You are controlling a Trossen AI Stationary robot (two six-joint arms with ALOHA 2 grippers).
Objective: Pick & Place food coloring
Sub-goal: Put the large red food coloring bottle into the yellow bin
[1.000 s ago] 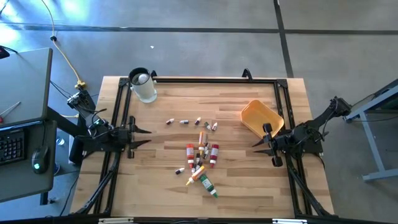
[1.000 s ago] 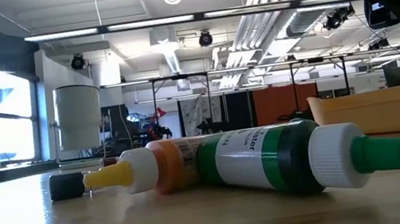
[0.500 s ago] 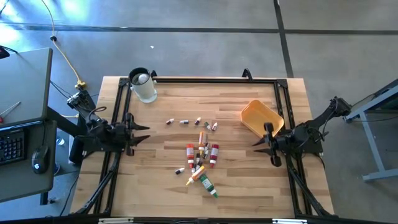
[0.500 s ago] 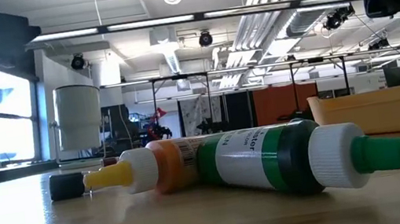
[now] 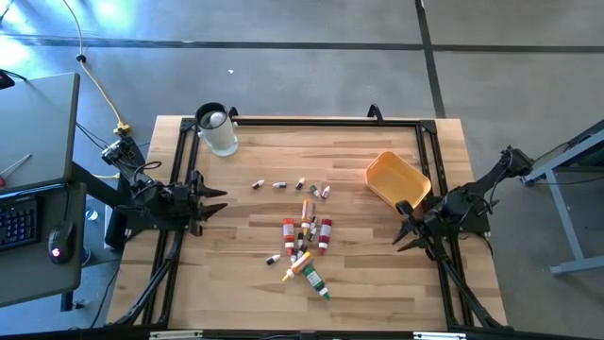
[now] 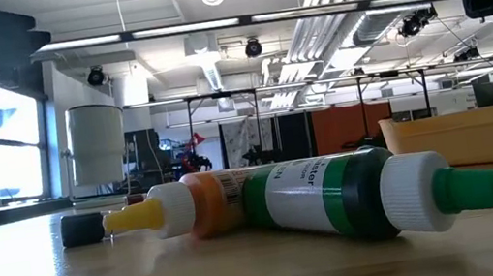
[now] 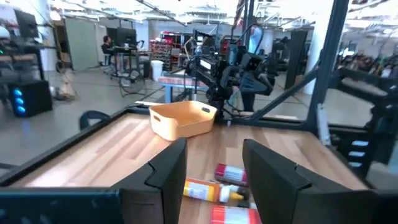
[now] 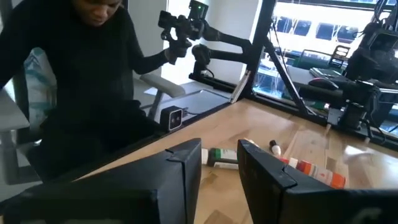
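The food coloring bottles (image 5: pixel 304 238) lie loose on their sides in a heap at the table's middle, with a few tiny vials (image 5: pixel 300 185) farther back. In the low view a green bottle (image 6: pixel 334 198) and an orange one (image 6: pixel 207 203) lie nearest. My left gripper (image 5: pixel 215 201) hovers at the left edge, pointing level toward the heap, open with nothing between its fingers (image 7: pixel 214 180). My right gripper (image 5: pixel 404 234) hovers at the right edge beside the orange-yellow tray (image 5: pixel 398 179), slanting toward the near edge, open and empty (image 8: pixel 219 174).
A whitish round container (image 5: pixel 218 131) stands at the far left corner. A black frame (image 5: pixel 311 121) runs along the table's edges. A person in dark clothing (image 8: pixel 81 81) sits beyond the table's near side. Bare wood lies between each gripper and the heap.
My left gripper has tipped up slightly and rolled about its own axis, staying at the left edge. My right gripper has swung from pointing at the table's middle toward the near edge. No bottle has moved.
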